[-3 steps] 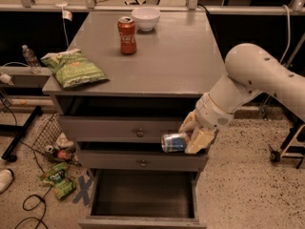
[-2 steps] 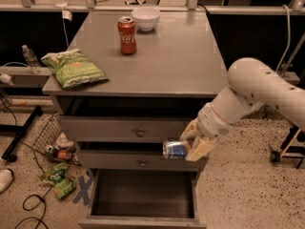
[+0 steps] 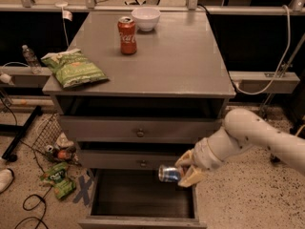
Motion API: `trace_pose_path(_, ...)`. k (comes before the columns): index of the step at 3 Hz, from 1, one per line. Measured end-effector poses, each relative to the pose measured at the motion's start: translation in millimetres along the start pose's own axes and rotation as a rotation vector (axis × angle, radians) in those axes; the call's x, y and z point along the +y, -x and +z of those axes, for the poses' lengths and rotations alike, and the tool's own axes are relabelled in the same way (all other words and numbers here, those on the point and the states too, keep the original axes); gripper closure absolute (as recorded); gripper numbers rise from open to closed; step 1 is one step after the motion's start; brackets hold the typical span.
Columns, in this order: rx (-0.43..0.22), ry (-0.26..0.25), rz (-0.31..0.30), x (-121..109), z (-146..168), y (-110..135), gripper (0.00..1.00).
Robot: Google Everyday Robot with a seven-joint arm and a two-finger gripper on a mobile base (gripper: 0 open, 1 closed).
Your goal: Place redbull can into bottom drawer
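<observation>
The redbull can (image 3: 168,174) is gripped between the fingers (image 3: 190,180) of the gripper (image 3: 184,172), with its long axis held level and projecting sideways, away from the arm. It is poised just above the open bottom drawer (image 3: 143,221), near the rear corner on the arm's side, so a straight lowering is judged sufficient.

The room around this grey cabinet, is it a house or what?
Most likely a robot test lab, not a home. Loose cables trail over the speckled floor, and the gripper, at the cabinet's lower right, holds the redbull can above the open bottom drawer.
</observation>
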State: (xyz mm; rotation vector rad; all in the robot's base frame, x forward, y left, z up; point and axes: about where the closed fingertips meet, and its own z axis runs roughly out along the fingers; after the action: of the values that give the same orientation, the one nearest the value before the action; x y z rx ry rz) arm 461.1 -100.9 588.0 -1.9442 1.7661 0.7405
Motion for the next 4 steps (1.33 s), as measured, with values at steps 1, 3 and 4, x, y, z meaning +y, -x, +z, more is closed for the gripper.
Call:
trace_pose_path(1,-0.037,-0.031,0.023,-2,46,-20,1.0)
trace_pose_path(3,-0.04,-0.046,0.041,-8,70,-37,1.0)
trace_pose_path(4,-0.066,-0.082,0.048,-20,108,-63,1.0)
